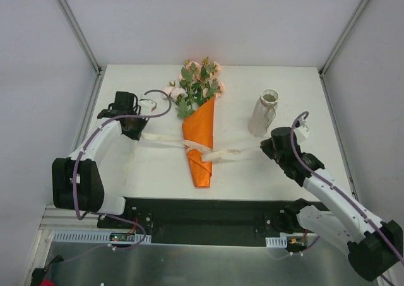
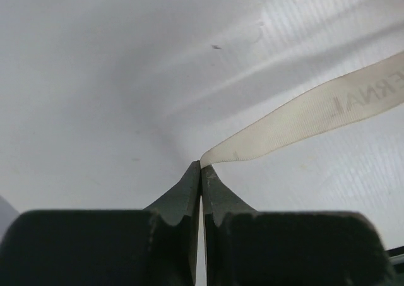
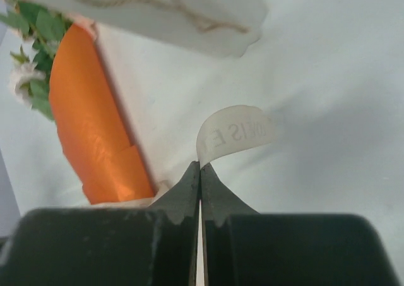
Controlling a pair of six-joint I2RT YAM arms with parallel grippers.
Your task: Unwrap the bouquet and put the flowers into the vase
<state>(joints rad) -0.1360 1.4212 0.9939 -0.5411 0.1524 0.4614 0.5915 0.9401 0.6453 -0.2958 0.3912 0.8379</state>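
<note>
- Jaws of the left gripper (image 2: 201,167) are being clamped on one ribbon (image 2: 303,119) end.
- The right gripper (image 3: 200,166)'s are being clamped on the other.
- The wrapped bouquet (image 1: 201,134) is lying between them, vase (image 1: 265,112) upright at its right.

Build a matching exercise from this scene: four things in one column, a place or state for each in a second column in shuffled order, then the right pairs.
Column one:
1. bouquet
2. vase
3. left end effector
4. right end effector

Column two:
A. shut on the ribbon end close by the vase
B. lies in the middle, wrapped in orange
C. shut on the ribbon end left of the bouquet
D. beige, stands on the right side of the table

Pairs: 1-B, 2-D, 3-C, 4-A
</note>
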